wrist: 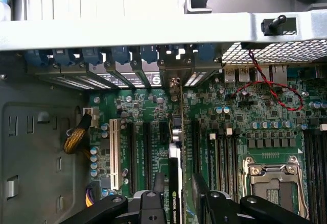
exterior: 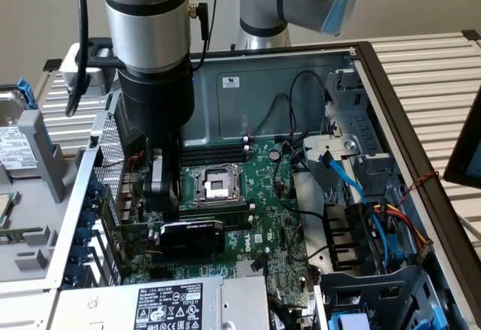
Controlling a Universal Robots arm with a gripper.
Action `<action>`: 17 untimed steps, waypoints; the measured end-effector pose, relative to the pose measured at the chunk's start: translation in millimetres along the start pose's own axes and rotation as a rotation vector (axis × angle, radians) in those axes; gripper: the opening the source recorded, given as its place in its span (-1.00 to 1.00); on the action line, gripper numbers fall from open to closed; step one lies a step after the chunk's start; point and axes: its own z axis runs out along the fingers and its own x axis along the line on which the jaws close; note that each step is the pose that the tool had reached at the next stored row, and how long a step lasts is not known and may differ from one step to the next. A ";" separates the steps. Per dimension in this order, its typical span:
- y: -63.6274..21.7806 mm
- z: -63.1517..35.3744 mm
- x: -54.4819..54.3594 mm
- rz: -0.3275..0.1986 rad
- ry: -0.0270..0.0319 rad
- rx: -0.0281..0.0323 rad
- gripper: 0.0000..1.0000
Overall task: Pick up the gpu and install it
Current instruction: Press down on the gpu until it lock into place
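Gripper [wrist: 176,193] fingers [wrist: 157,184] straddle the gpu [wrist: 176,183] in the wrist view, one dark finger on each side of the card's thin upper edge; they sit close against it, but I cannot tell whether they actually pinch it or stand slightly apart. The card stands on edge, upright, running toward the rear slot openings of the open computer case [exterior: 391,104], its bracket end meeting the slot covers [wrist: 122,76] near the blue retention clips [wrist: 92,56].

In the exterior view the gripper [exterior: 164,202] hangs straight down from the arm [exterior: 146,14] and reaches the gpu [exterior: 192,236], whose black shroud faces sideways toward the camera. The card lies over the motherboard [exterior: 270,187], near the case's wall on the exterior view's left, between the power supply [exterior: 161,304] at the near edge and the empty CPU socket [exterior: 216,183] beyond it. Black RAM slots [exterior: 214,152] run just past the socket.

Farther toward the exterior view's right, a blue cable [exterior: 342,172] and a bundle of coloured wires [exterior: 402,221] cross the drive bays. A thin red wire [wrist: 265,83] loops over the board in the wrist view.
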 end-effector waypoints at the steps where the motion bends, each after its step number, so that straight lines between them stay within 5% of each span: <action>1: 0.0 0.0 0.0 0.000 0.0000 0.0000 -0.29; 10: 7.4 0.7 -3.9 0.000 0.0014 0.0009 -0.29; 17: 11.1 7.0 -3.8 0.000 0.0027 0.0033 -0.79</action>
